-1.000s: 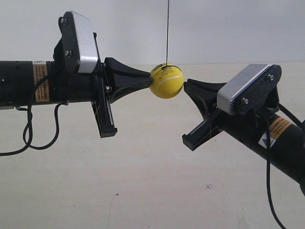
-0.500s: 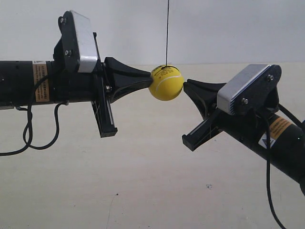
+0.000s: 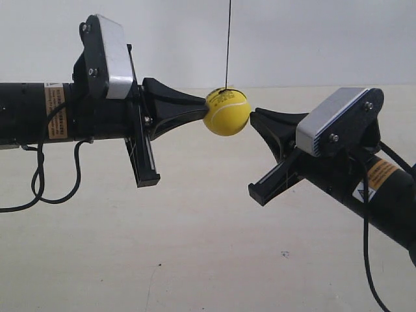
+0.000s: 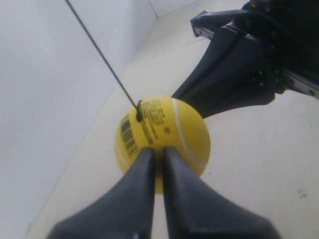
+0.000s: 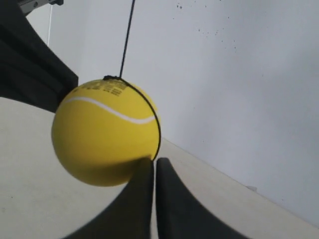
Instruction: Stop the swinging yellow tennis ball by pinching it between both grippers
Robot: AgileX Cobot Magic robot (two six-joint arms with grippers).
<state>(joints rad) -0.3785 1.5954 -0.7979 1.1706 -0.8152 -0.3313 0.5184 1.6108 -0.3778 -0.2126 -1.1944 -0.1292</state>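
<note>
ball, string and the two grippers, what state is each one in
ball: hanging in the air, pinched between the two gripper tips
string: taut, running straight up out of view
left gripper: shut, tips against the ball
right gripper: shut, tips against the ball

1. I see the tennis ball [image 3: 227, 112] hanging from the string [image 3: 228, 39], above the table [image 3: 195, 247], before the wall [image 3: 292, 39];
2. it sits between both grippers; the left gripper [image 4: 155, 152] touches one side, the right gripper [image 5: 152, 164] the opposite side;
3. the arm at the exterior view's left [image 3: 39, 120] lies level; the arm at the exterior view's right [image 3: 383, 195] slants up from lower down.
</note>
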